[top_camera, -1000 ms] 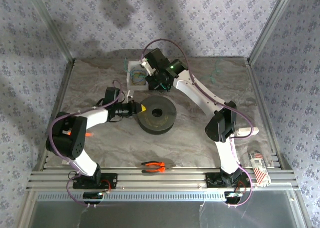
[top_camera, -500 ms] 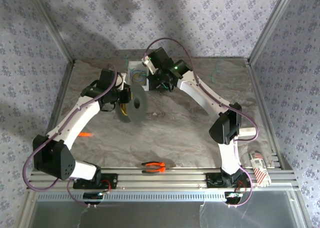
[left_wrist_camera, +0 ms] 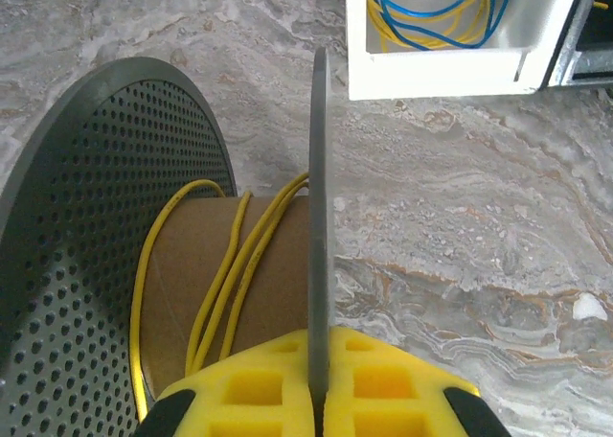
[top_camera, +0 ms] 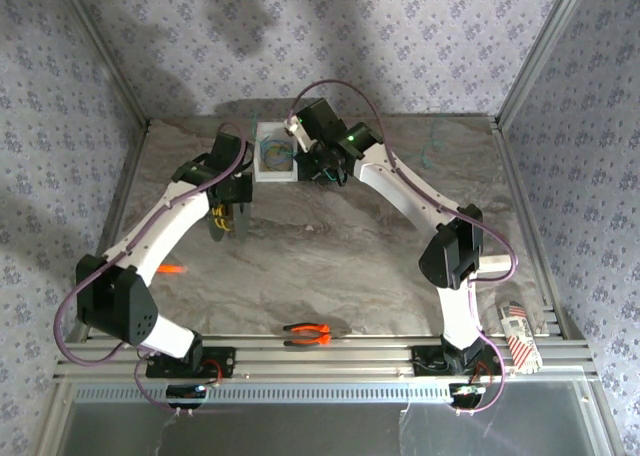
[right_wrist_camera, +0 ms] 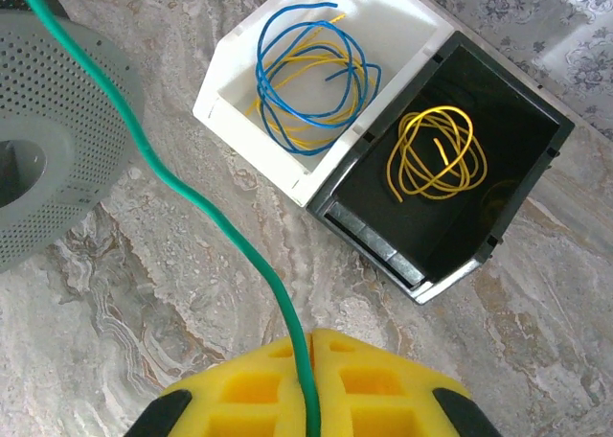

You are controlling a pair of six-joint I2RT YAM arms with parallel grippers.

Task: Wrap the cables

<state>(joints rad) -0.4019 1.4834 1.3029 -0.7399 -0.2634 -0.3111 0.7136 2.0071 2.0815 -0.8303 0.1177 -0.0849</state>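
1. Cables first: a thin green cable [right_wrist_camera: 182, 193] snakes up from the right hand [right_wrist_camera: 311, 384]. That hand's yellow pads are pinched together on it, and it runs off past the perforated flange at top left.
2. A loose coil of blue and yellow cables [right_wrist_camera: 306, 78] lies in the white bin [right_wrist_camera: 230, 111]. A smaller yellow coil [right_wrist_camera: 436, 154] sits in the black bin [right_wrist_camera: 498, 226], which touches the white one.
3. The left hand [left_wrist_camera: 319, 384] is clamped on the thin edge of the spool [left_wrist_camera: 96, 226]. A few turns of yellow cable [left_wrist_camera: 235, 264] wrap its brown core.
4. From above, a further green strand [top_camera: 432, 148] lies on the bench [top_camera: 330, 266] near the far right corner, well apart from both hands.
5. Now the change: a second ago the spool lay flat mid-bench with the left hand at its rim.
6. It's up now, standing on edge, carried left and back, just beside the white bin.
7. The left arm has stretched out to get it there.
8. The right arm has barely shifted and stays over the bins.
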